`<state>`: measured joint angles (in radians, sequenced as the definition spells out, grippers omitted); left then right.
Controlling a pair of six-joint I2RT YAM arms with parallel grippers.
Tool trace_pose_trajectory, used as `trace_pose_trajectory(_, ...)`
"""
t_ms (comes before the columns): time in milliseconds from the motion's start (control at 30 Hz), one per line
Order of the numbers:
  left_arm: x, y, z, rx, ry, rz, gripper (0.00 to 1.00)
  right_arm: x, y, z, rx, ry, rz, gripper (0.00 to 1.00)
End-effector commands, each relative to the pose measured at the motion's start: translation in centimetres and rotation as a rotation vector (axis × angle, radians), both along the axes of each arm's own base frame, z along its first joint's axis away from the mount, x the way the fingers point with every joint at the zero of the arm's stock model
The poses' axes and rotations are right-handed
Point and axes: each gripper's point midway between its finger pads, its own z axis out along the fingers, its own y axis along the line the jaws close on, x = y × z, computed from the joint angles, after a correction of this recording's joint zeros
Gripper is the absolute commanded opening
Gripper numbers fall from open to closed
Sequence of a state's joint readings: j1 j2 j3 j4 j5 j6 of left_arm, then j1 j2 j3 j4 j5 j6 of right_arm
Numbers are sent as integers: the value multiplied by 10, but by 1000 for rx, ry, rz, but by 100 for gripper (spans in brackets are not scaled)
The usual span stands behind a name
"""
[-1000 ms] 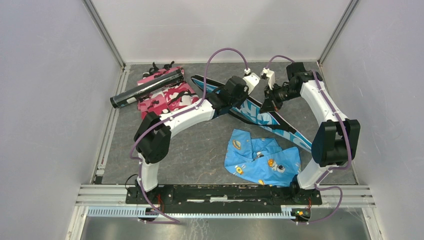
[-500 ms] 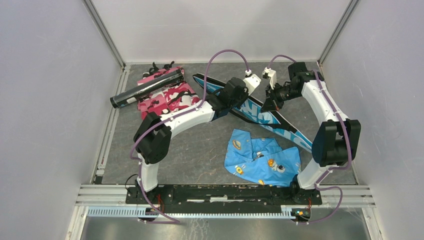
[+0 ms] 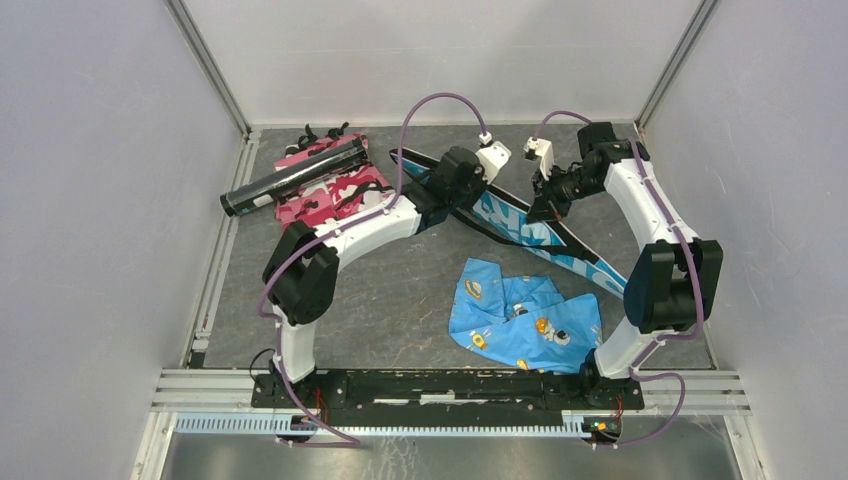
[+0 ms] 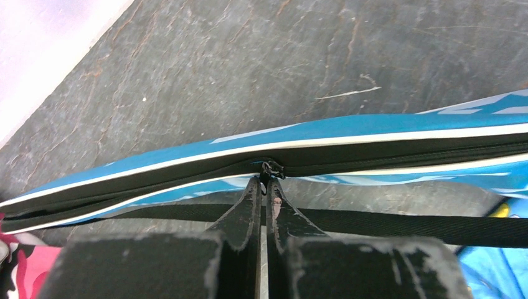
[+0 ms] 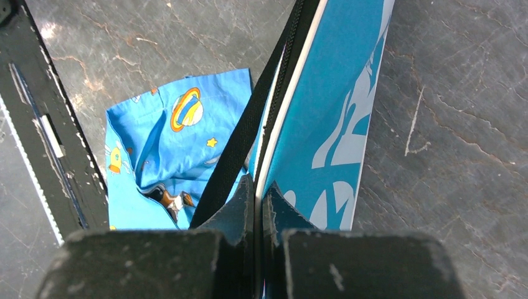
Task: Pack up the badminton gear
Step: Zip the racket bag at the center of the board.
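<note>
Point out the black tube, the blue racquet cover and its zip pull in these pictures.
black tube (image 3: 295, 176), top view, middle of its barrel.
blue racquet cover (image 3: 505, 218), top view, printed face near its middle.
zip pull (image 4: 269, 168), left wrist view, small metal slider on the black zip band.

White arms (image 3: 360, 225) with black joints (image 3: 300, 285); purple cables (image 3: 441, 96); scuffed black jaws.

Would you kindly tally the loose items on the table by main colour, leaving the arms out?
Blue: 2, the racquet cover and the cartoon-print cloth
Pink: 1, the camouflage bag
Black: 1, the tube
Total: 4
</note>
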<state>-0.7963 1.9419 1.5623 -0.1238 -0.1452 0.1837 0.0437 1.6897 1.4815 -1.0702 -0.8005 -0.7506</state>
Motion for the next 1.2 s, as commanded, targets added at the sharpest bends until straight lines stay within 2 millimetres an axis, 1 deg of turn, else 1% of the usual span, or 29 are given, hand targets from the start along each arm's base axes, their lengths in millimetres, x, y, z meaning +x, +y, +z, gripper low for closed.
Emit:
trace_pose_trajectory(0,44,71,32,8,-81,216,2,-10,-16,18,-59,-46,25,0)
trace_pose_trajectory(233,51,82,32,11,-79,231,2,-17,-18,20,-77,-59,63,0)
trace_pose_trajectory(433,60,105,25,19,-61,265,2,-19,-26,24,-128,-108,82,0)
trace_pose_trajectory(533,65,124,18,27,-46,293,2,-18,-32,27,-168,-138,96,0)
trace_pose_trajectory(600,71,141,12,31,-34,323,2,-18,-36,27,-196,-159,116,0)
trace_pose_trajectory(667,74,154,6,36,-18,340,2,-18,-41,26,-220,-172,126,0)
trace_pose_trajectory(700,77,163,4,36,-13,354,2,-18,-43,25,-231,-180,135,0)
trace_pose_trajectory(900,82,205,-21,50,62,405,2,-19,-51,20,-268,-202,166,0)
trace_pose_trajectory(1000,84,228,-31,43,99,433,2,-20,-54,16,-284,-202,180,0)
trace_pose_trajectory(1167,87,251,-41,33,149,452,2,-20,-56,11,-297,-207,205,0)
